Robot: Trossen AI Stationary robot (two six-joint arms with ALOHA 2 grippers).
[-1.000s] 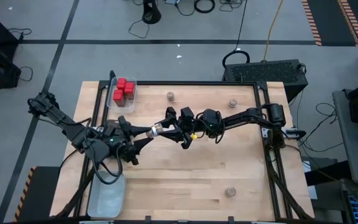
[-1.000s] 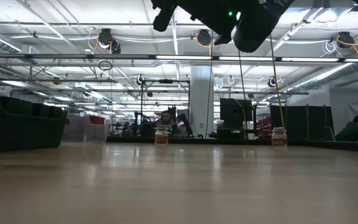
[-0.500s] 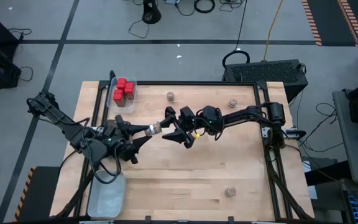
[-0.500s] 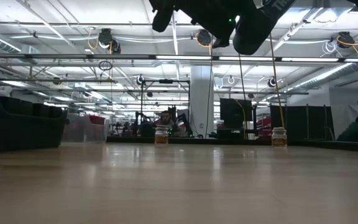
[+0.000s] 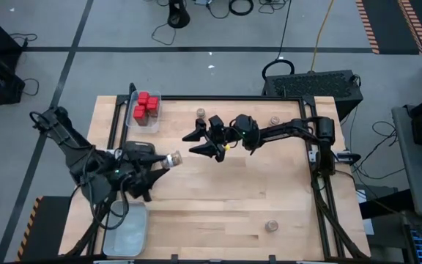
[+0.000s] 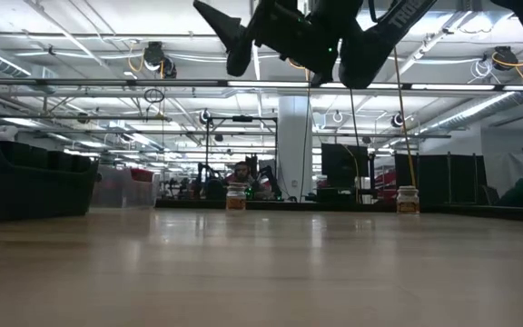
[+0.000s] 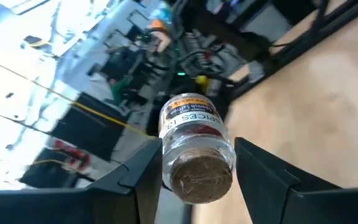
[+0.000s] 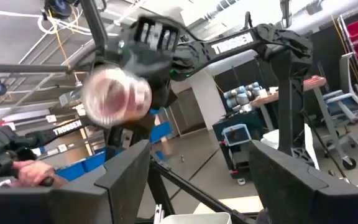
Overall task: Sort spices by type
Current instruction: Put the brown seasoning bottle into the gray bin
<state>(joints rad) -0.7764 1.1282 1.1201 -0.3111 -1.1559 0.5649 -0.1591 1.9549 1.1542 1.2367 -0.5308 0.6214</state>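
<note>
A short round glass jar [image 7: 196, 144] with a tan cork lid is in my left gripper [image 5: 168, 160], in the air over the table's left middle. My right gripper [image 5: 195, 144] is open and empty, just right of the jar and slightly farther back. In the right wrist view the jar [image 8: 117, 99] shows ahead of the open right gripper [image 8: 197, 149]. Three more tan-lidded jars stand upright on the table: two near the far edge [image 5: 201, 113] [image 5: 274, 119] and one near the near edge [image 5: 271, 226]. Several red tins [image 5: 146, 105] sit in a clear tray. Dark tins show in a black tray at the table's left. My left gripper pinches the jar by its glass wall [image 7: 168, 142] between the two fingers [image 7: 138, 174]. The fingers come level from the table's left. The jar lies on its side, lifted clear of the table, with the cork lid [image 7: 194, 177] turned back toward the wrist and the base pointing away.
The clear tray [image 5: 132, 117] with the red tins is at the far left corner. A pale tray [image 5: 127, 233] sits at the near left corner. Bare wood lies across the middle and near right. In the low view two jars [image 6: 235, 197] [image 6: 408, 200] stand far off.
Both grippers met around the jar over the table's middle. My left gripper has since carried the jar away toward the table's left and slightly nearer. My right gripper has drawn back from it toward the far edge and stands clear of the jar.
</note>
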